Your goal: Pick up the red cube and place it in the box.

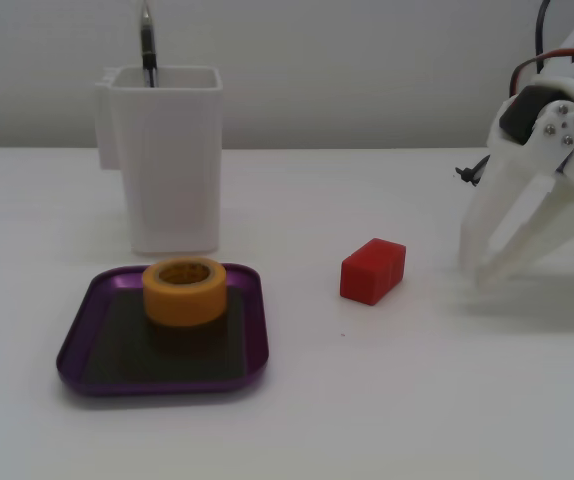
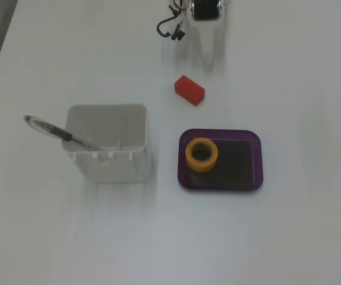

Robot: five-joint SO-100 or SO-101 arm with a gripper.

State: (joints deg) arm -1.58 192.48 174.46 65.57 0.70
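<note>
The red cube (image 1: 372,270) (image 2: 189,90) lies on the white table, clear of everything else. The box (image 1: 77,345) (image 2: 183,160), a shallow purple tray with a dark base, sits to the cube's left in the side-on fixed view and nearer the frame's bottom in the top-down one. My white gripper (image 1: 474,271) (image 2: 210,54) points down at the table, to the right of the cube in the side-on view and about a cube's length away from it. Its fingertips come together just above the surface with nothing between them.
A yellow tape roll (image 1: 184,290) (image 2: 201,154) stands inside the tray at its back edge. A tall white pen holder (image 1: 172,160) (image 2: 114,160) with a pen (image 1: 148,45) (image 2: 57,132) stands behind the tray. A black cable (image 2: 169,27) hangs by the arm.
</note>
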